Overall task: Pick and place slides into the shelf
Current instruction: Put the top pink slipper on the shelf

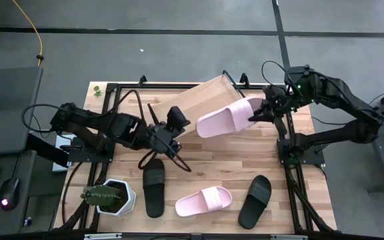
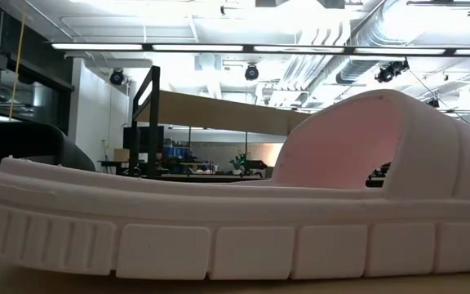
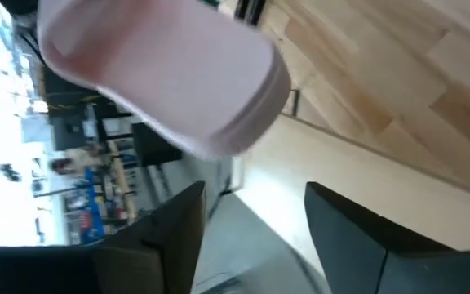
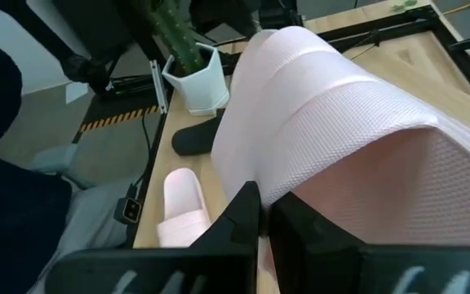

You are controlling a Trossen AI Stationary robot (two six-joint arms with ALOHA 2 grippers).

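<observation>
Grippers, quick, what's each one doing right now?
Left gripper: open, holding nothing, just off the heel of the pink slide.
Right gripper: shut on the pink slide's strap end.

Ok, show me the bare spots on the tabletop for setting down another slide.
Free: the butcher-block tabletop between the tilted light-wood shelf and the front row. Crowded: the front edge, with the white potted cactus, two black slides and a pale pink slide.

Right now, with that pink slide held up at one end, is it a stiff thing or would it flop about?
Probably fairly stiff: the pink slide juts out from the right gripper pinching its strap end, without visibly sagging. Its thick moulded sole suggests light foam. Held by one end, it might swing or twist if moved fast.
</observation>
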